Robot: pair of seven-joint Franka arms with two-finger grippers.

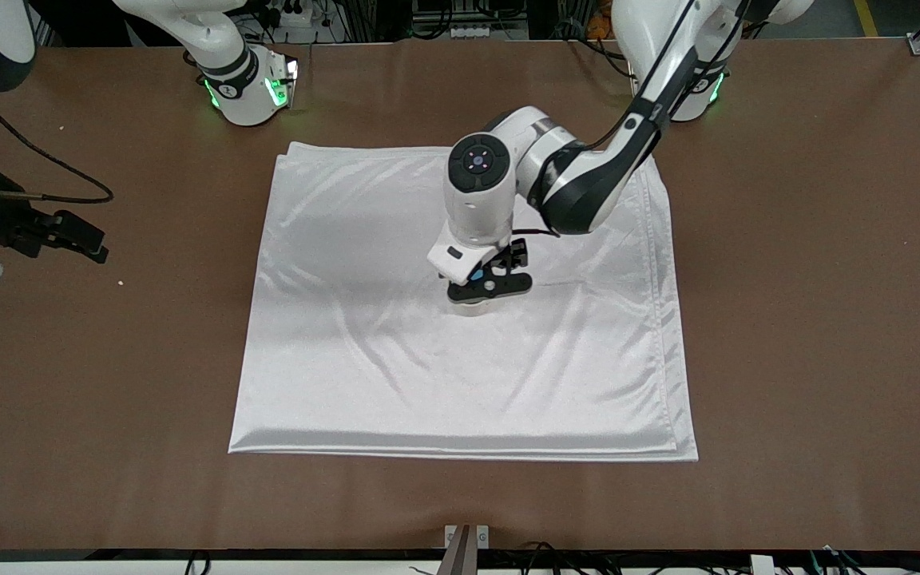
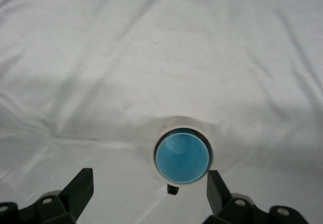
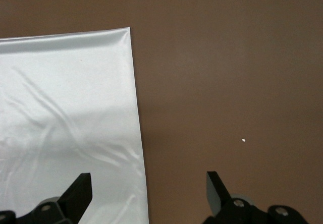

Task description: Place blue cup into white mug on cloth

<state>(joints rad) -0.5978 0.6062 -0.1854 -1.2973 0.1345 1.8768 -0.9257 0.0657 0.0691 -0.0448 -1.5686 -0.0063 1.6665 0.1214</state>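
The light-blue cup (image 2: 181, 157) sits inside the white mug (image 2: 182, 122), which stands upright on the white satin cloth (image 2: 151, 57); the mug's black handle (image 2: 173, 189) shows beside it. My left gripper (image 2: 149, 172) is open and empty well above the mug. In the front view the left gripper (image 1: 490, 286) hides most of the mug (image 1: 472, 308) near the middle of the cloth (image 1: 396, 375). My right gripper (image 1: 81, 235) waits open and empty over the cloth's edge and bare table at the right arm's end, as the right wrist view (image 3: 148, 174) shows.
The brown table (image 1: 811, 319) surrounds the cloth (image 3: 65, 108) on all sides. A small white speck (image 1: 120, 283) lies on the table near the right gripper and also shows in the right wrist view (image 3: 244, 141). A metal bracket (image 1: 466, 539) stands at the table's front edge.
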